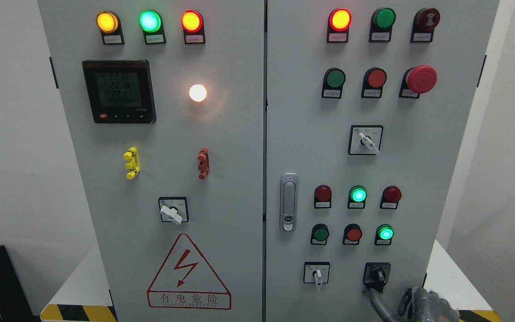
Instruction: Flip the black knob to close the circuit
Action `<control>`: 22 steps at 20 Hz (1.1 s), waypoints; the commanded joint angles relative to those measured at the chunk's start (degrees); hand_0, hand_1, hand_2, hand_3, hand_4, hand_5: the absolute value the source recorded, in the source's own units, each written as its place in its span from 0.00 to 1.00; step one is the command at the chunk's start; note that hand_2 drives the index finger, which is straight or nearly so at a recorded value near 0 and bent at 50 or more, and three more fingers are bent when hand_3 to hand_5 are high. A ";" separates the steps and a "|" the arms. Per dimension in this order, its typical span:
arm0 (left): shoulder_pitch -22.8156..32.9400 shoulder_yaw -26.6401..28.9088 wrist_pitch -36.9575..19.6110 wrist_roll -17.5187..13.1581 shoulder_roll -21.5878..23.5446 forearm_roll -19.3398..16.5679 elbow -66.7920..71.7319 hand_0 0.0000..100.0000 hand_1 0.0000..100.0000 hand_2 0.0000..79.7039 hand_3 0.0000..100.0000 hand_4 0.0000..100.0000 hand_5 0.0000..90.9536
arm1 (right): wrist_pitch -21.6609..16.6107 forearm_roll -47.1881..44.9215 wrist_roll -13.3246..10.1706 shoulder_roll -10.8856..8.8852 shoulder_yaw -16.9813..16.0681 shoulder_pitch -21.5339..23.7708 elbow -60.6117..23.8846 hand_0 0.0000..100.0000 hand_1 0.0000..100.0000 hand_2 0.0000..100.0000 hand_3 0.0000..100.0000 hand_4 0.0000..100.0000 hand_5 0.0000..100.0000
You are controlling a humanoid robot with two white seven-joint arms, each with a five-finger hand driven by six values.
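The black knob point(377, 273) sits on a black square plate at the lower right of the grey cabinet's right door point(400, 170). Its pointer stands roughly upright, leaning a little to the left. My right hand point(411, 306) rises from the bottom edge just below and to the right of the knob. One grey finger point(375, 298) stretches up to the plate's lower edge, while the others stay loosely bent beside it and hold nothing. Most of the hand is cut off by the picture's edge. My left hand does not show.
A white-handled selector point(317, 273) sits left of the black knob. Above it are rows of red and green buttons and lamps, a door latch point(289, 202) and a red mushroom stop button point(421, 79). The left door carries a meter point(119, 91) and a warning triangle point(189, 273).
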 commanded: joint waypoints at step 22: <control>0.00 -1.23 0.05 0.05 0.00 -1.23 1.23 0.12 0.56 0.00 0.00 0.00 0.00 | -0.20 0.10 -0.44 0.08 -3.05 -0.84 0.03 0.00 0.07 0.80 0.96 0.80 0.81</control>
